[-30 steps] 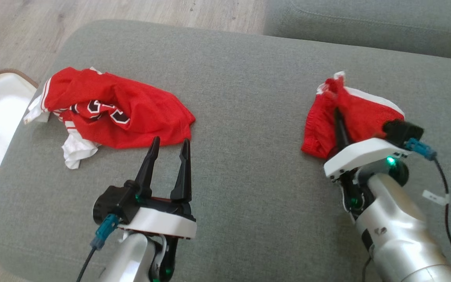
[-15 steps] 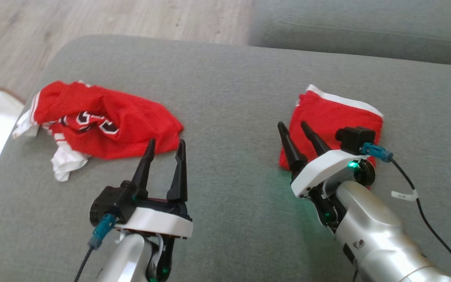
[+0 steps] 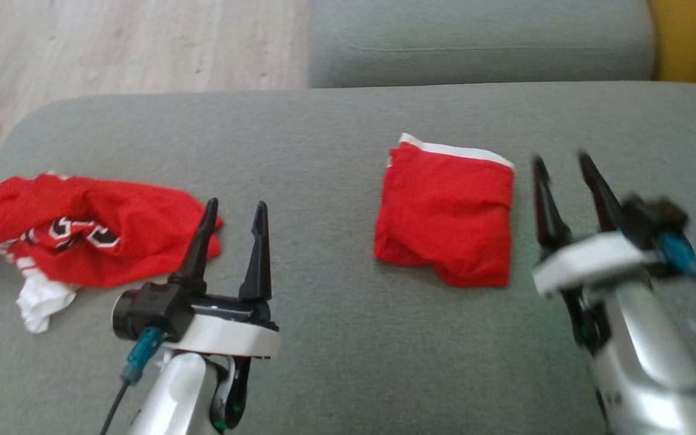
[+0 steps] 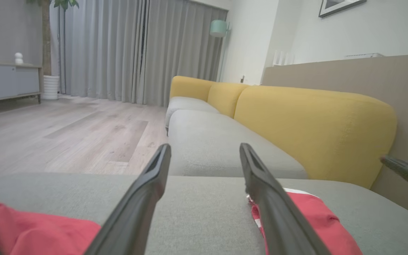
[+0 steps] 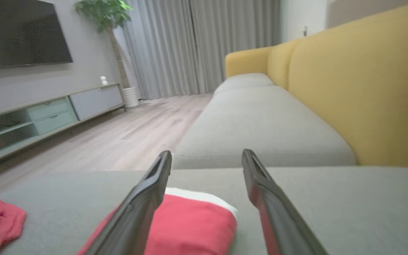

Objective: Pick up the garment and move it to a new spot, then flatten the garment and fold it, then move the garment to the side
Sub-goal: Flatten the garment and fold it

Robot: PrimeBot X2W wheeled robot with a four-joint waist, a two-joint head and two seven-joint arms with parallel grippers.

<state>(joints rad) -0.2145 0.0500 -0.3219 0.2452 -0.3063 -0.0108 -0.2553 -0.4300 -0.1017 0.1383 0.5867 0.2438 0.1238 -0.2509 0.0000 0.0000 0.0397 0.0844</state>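
The garment (image 3: 444, 217) is red with a white trim and lies folded into a small square on the grey sofa cushion (image 3: 336, 139). It also shows in the left wrist view (image 4: 313, 212) and the right wrist view (image 5: 190, 223). My right gripper (image 3: 560, 158) stands open just to the right of it, apart from the cloth, blurred by motion; its jaws (image 5: 205, 154) hold nothing. My left gripper (image 3: 237, 205) is open and empty over the cushion, to the left of the garment (image 4: 204, 148).
A crumpled red jersey (image 3: 94, 235) with white trim and dark lettering lies at the cushion's left end, close to my left gripper. A second grey cushion (image 3: 481, 42) and the yellow backrest (image 4: 313, 120) lie beyond. Wooden floor (image 3: 112, 48) borders the far left.
My right gripper opened, let go of the garment and drew back to its right. The garment now lies flat and folded. The head camera has turned right, shifting everything left.
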